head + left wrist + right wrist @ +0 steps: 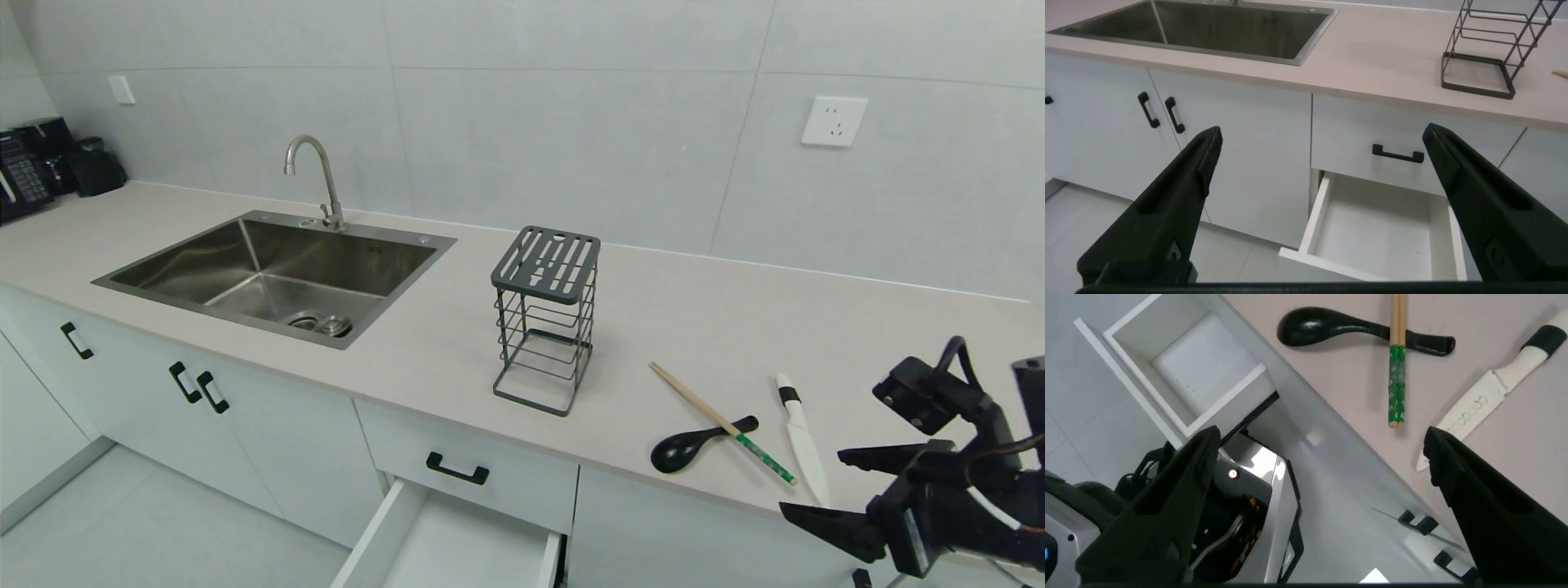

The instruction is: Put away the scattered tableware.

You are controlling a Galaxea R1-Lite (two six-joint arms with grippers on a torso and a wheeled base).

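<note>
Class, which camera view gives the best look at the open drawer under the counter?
The left wrist view: it faces the drawer and shows most of its white inside and both side walls. The head view cuts the drawer off at the picture's lower edge. The right wrist view looks down into one end of the drawer.

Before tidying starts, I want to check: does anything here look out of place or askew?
Yes. Chopsticks lie crossed over the handle of a black spoon, with a white knife beside them, loose near the front edge of the counter instead of in the rack. A drawer below stands open.
</note>
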